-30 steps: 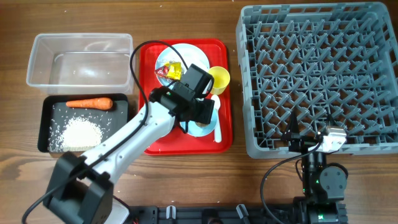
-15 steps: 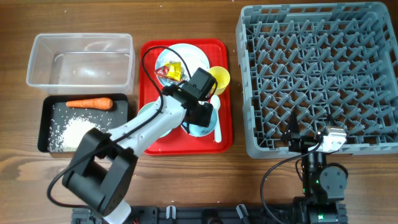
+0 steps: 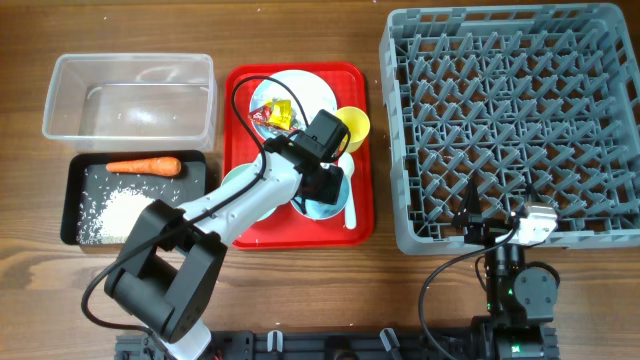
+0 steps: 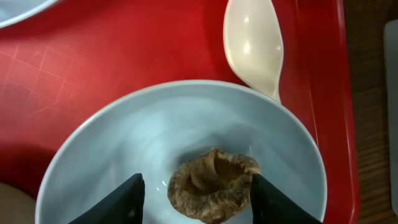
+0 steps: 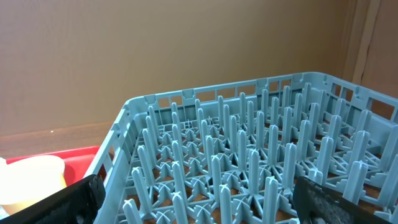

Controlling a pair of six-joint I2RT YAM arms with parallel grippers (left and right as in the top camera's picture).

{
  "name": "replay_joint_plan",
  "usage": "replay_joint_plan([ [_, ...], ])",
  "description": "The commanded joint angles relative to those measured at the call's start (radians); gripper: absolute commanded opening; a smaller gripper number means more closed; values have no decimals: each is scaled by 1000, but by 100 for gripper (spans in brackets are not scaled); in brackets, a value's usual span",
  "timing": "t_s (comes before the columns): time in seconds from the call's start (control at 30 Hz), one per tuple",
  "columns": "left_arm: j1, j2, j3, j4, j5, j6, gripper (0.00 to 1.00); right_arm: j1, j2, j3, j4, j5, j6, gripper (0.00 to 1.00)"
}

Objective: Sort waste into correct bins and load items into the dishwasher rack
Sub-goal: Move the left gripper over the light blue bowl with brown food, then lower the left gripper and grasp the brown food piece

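My left gripper [image 4: 198, 182] is open and low inside a light blue bowl [image 4: 143, 130]. Its fingers stand on either side of the small brown food lump [image 4: 211, 186]: the right one touches the lump, the left one stays apart. The white spoon [image 4: 252, 43] lies just beyond the bowl on the red tray [image 4: 124, 56]. From overhead, the left gripper [image 3: 320, 188] covers most of that bowl [image 3: 326, 210]. The plate [image 3: 295, 88] holds yellow and red wrappers [image 3: 275, 115], beside the yellow cup [image 3: 353, 125]. My right gripper [image 5: 199, 199] is wide open at the dishwasher rack's [image 3: 510, 120] front edge.
The clear tub [image 3: 130, 100] stands at the back left. In front of it the black tray [image 3: 72, 200] holds the carrot [image 3: 143, 166] and rice [image 3: 128, 212]. A second light blue bowl [image 3: 232, 182] shows partly under my left arm.
The left arm's elbow swung right and forward, while the gripper stayed over the bowl. The right arm has not moved.
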Motion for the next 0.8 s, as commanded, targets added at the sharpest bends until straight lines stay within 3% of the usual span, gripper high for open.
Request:
replay_joint_plan([
  [0.0,-4,9,16,-2,58,6,55,-4,1,-1,4,10,7,100],
  [0.77,-5,11,-19,21,56,6,58,-4,1,-1,4,10,7,100],
])
